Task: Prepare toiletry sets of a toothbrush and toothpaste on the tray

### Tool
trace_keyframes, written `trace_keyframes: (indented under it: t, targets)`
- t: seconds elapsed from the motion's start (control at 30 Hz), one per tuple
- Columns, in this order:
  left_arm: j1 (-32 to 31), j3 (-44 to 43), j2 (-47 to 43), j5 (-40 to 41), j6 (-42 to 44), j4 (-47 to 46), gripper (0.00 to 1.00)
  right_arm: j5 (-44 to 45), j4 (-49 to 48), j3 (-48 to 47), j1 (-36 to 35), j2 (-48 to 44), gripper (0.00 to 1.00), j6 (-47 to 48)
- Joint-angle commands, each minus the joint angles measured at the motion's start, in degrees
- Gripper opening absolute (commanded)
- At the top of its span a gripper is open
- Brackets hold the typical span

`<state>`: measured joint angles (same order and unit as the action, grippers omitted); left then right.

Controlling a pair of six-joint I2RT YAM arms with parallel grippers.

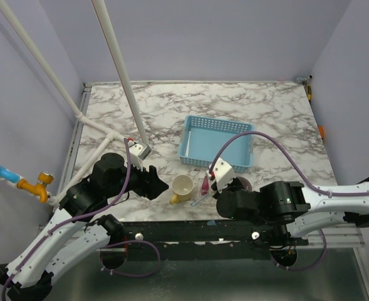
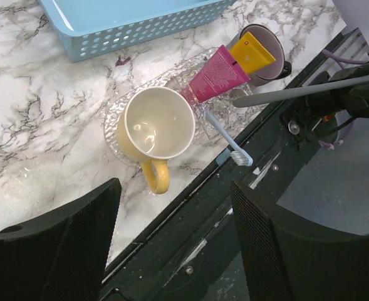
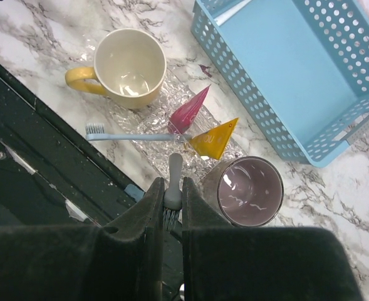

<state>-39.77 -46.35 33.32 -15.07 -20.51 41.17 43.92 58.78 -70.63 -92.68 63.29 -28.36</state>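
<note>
Grey toothbrush (image 3: 174, 168), right wrist view: slim stick clamped in the closed right claw (image 3: 172, 191) over the marble counter (image 3: 21, 25) edge, beside one translucent purple mug (image 3: 250, 191). Left wrist view: pale blue toothbrush (image 2: 220, 133), pink tube (image 2: 217, 74) and yellow tube (image 2: 253, 53) lie on the dimpled clear tray (image 2: 165, 78); left claw (image 2: 175, 213) open. Top view: one yellow mug (image 1: 183, 187), one perforated basket (image 1: 217, 141) behind.

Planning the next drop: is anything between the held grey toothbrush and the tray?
Yes. The grey toothbrush, clamped in the right gripper, points where the pale blue toothbrush, pink tube and yellow tube meet on the clear tray.
</note>
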Motion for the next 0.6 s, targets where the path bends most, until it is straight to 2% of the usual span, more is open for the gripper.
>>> trace_keyframes:
  t: [0.0,0.2,0.57]
  targets:
    - [0.36,0.73,-0.01,-1.45,0.56,-1.44,0.71,-0.16,0.65,1.50,-0.31,0.60,0.00,-3.35]
    - [0.47,0.82,0.06,-1.45,0.53,-1.46,0.71,0.39,2.30,2.40,-0.30,1.05,0.00,-6.56]
    - [0.68,0.82,0.09,-1.54,0.39,-1.53,0.70,3.29,-0.73,7.92,-0.30,-0.92,0.00,-14.12]
